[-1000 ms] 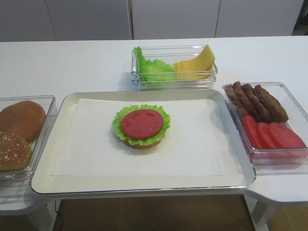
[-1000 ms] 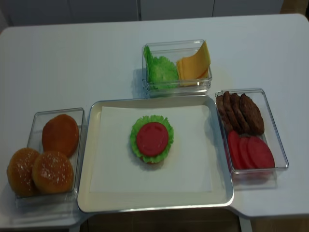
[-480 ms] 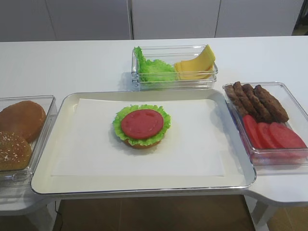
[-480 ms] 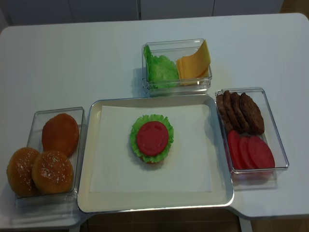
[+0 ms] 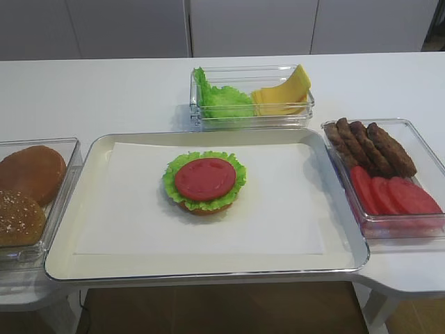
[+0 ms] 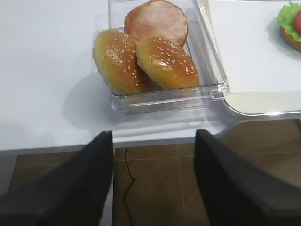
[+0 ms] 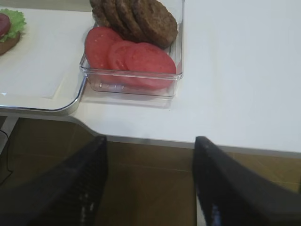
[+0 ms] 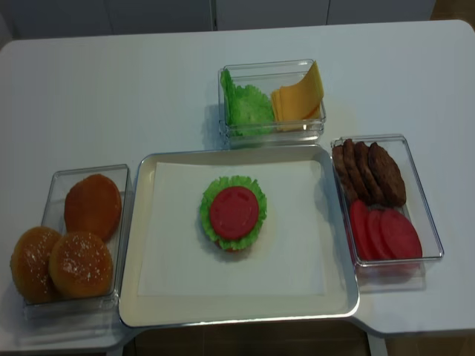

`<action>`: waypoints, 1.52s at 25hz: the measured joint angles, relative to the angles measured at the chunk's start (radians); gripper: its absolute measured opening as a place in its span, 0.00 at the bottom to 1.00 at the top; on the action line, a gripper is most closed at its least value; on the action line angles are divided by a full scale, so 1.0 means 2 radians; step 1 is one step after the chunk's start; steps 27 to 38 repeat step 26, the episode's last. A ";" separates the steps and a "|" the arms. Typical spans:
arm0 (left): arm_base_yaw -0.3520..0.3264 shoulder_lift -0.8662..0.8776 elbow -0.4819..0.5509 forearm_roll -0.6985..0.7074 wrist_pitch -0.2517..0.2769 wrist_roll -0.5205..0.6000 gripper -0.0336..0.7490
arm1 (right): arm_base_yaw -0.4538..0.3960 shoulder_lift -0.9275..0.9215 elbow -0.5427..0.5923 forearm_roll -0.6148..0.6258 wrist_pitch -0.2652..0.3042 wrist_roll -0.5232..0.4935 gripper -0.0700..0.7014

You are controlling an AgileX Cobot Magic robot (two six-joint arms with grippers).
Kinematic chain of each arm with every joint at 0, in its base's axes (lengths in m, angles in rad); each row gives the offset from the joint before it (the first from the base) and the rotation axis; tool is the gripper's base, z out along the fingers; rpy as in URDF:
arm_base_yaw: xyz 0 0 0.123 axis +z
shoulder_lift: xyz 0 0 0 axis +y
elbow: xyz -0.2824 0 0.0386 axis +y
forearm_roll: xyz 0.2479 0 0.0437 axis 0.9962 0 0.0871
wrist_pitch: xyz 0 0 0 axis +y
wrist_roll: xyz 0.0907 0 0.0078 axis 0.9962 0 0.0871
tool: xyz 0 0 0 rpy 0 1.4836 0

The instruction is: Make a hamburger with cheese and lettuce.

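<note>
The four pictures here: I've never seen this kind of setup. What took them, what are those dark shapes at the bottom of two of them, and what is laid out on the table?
It is a two-armed robot at a white table. Two pictures come from cameras fixed above, looking down; neither arm shows in them. The other two come from cameras on the robot's wrists. The dark shapes are gripper fingers: the right gripper and the left gripper, both open, empty, and hanging off the table's near edge.

A metal tray lined with paper carries the hamburger so far: bun base, green leaf, red tomato disc. Behind it a clear box holds lettuce and cheese. A box on the right holds brown patties and tomato slices. A box on the left holds buns.
</note>
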 joint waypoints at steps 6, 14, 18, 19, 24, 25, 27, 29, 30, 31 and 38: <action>0.000 0.000 0.000 0.000 0.000 0.000 0.56 | 0.000 0.000 0.000 0.001 0.000 0.000 0.67; 0.000 0.000 0.000 0.000 0.000 0.000 0.56 | 0.000 0.000 0.000 0.001 0.000 0.000 0.67; 0.000 0.000 0.000 0.000 0.000 0.000 0.56 | 0.000 0.000 0.000 0.001 0.000 0.000 0.67; 0.000 0.000 0.000 0.000 0.000 0.000 0.56 | 0.000 0.000 0.000 0.001 0.000 0.000 0.67; 0.000 0.000 0.000 0.000 0.000 0.000 0.56 | 0.000 0.000 0.000 0.001 0.000 0.000 0.67; 0.000 0.000 0.000 0.000 0.000 0.000 0.56 | 0.000 0.000 0.000 0.001 0.000 0.000 0.67; 0.000 0.000 0.000 0.000 0.000 0.000 0.56 | 0.000 0.000 0.000 0.001 0.000 0.000 0.67; 0.000 0.000 0.000 0.000 0.000 0.000 0.56 | 0.000 0.000 0.000 0.001 0.000 0.000 0.67; 0.000 0.000 0.000 0.000 0.000 0.000 0.56 | 0.000 0.000 0.000 0.001 0.000 0.000 0.67; 0.000 0.000 0.000 0.000 0.000 0.000 0.56 | 0.000 0.000 0.000 0.001 0.000 0.000 0.67; 0.000 0.000 0.000 0.000 0.000 0.000 0.56 | 0.000 0.000 0.000 0.001 0.000 0.000 0.67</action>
